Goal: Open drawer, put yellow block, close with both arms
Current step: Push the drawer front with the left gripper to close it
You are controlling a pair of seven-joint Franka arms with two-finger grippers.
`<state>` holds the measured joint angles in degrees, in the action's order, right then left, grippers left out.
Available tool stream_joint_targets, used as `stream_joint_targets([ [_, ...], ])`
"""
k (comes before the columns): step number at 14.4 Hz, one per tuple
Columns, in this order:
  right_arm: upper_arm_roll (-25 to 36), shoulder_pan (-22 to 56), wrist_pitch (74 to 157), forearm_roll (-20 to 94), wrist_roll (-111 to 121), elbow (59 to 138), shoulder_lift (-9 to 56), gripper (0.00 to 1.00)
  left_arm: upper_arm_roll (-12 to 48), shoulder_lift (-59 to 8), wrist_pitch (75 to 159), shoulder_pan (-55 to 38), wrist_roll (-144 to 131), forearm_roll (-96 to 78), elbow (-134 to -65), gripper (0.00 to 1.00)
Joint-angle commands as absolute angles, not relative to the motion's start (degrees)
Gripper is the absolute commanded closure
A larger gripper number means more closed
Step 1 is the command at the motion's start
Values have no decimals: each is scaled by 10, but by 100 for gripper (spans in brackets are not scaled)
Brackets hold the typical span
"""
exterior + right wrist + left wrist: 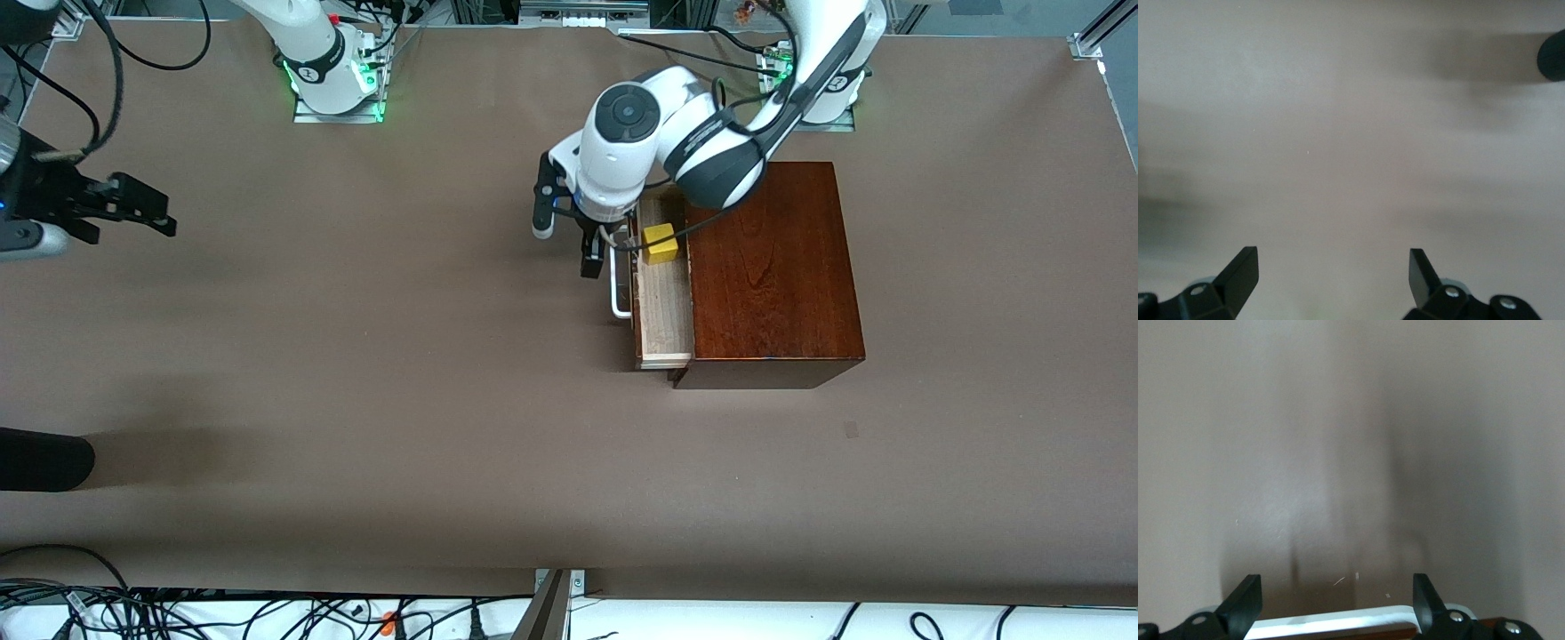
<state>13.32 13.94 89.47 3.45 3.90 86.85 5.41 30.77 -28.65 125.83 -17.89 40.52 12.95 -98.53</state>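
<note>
The dark glossy wooden box [773, 267] stands toward the left arm's end of the table. Its drawer [665, 311] is pulled partly out, showing the pale wood tray and the white U-shaped handle [618, 293]. The yellow block [660, 243] lies in the drawer tray, at the end farther from the front camera. My left gripper [565, 234] is open just in front of the drawer. In the left wrist view the handle [1338, 623] shows between its open fingers, and the gripper [1337, 587] holds nothing. My right gripper [164, 213] is open and empty over bare table at the right arm's end, as the right wrist view [1333, 260] also shows.
A dark rounded object [44, 458] juts in at the right arm's end of the table, nearer to the front camera; it also shows in the right wrist view [1551, 57]. Cables [178, 613] lie along the table's near edge. The brown table [400, 356] spreads between the two grippers.
</note>
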Motion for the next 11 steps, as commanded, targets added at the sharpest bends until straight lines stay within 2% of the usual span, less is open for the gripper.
stream_joint_targets([
  [1,134,143,888,42,20,856,59,0,308,-320,1275,-184,372,181,-979,0],
  [4,134,145,888,44,1,856,59,0,308,-321,1256,-183,376,206,-983,0],
  [7,134,174,890,36,-83,856,58,0,308,-317,1204,-175,380,229,-982,0],
  [11,134,179,896,26,-81,855,59,0,293,-309,1143,-172,380,230,-974,0],
])
